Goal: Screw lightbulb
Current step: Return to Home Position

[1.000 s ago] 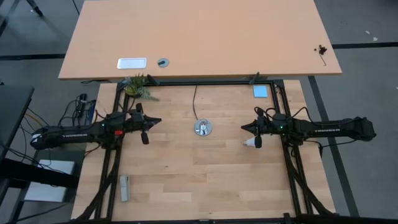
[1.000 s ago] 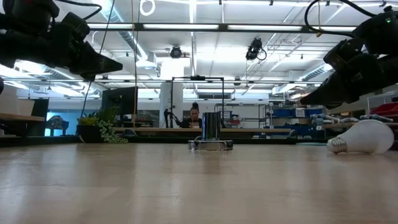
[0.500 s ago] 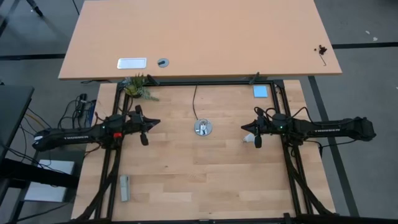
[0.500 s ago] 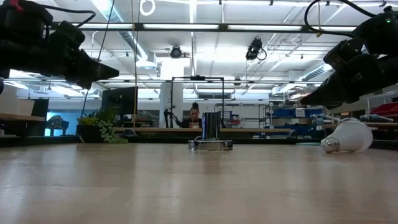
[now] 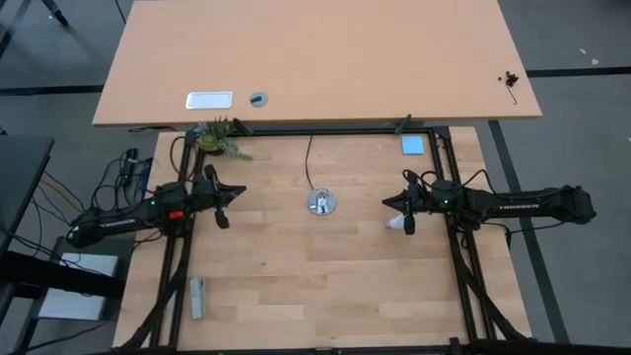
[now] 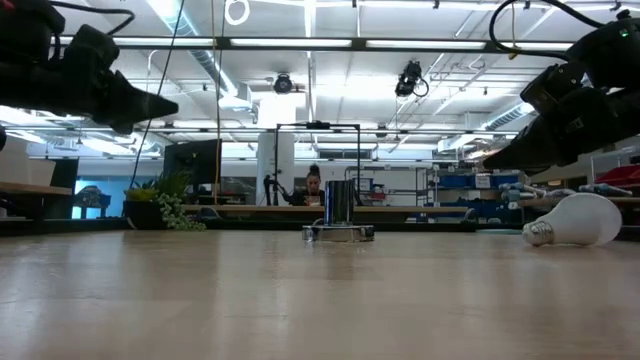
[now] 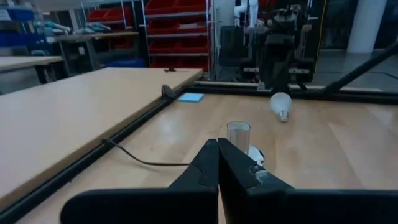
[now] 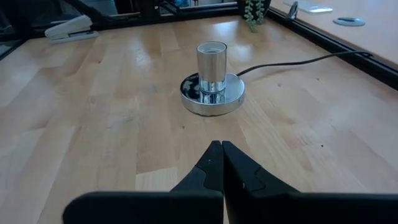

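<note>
The frosted-white lightbulb lies on its side on the wooden table, just near-side of my right gripper; the low view shows it with its base toward the socket. The shiny silver socket stands upright mid-table on its round base, and its black cord runs to the far edge. My right gripper is shut and empty, hovering above the table right of the socket. My left gripper is shut and empty, raised left of the socket. The left wrist view also shows the bulb.
A grey stapler lies near the front left. A small green plant stands at the far left corner and a blue pad at the far right. Black frame rails border the table. A larger desk lies beyond the far edge.
My left gripper has drawn back toward the table's left edge, away from the socket, still shut. The lightbulb has rolled a little away and back on the table. My right gripper has kept still.
</note>
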Available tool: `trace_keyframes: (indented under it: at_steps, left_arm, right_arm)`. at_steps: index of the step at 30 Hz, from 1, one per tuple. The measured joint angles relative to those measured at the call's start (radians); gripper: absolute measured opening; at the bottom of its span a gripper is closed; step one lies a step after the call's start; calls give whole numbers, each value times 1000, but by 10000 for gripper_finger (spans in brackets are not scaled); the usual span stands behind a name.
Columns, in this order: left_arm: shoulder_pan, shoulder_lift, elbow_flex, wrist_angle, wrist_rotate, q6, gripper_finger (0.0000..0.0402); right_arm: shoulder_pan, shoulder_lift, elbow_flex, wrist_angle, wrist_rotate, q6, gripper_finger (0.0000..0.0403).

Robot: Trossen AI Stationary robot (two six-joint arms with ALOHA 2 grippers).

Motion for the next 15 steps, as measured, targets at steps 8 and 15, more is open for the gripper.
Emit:
trace_keyframes:
  at_steps: [8, 15]
  left_arm:
    - [2, 6, 3, -10, 3, -2, 1]
    - [2, 4, 3, -12, 4, 8, 1]
  right_arm:
    - [-14, -1, 0, 79, -45, -11, 5]
    - [-13, -65, 0, 94, -57, -47, 4]
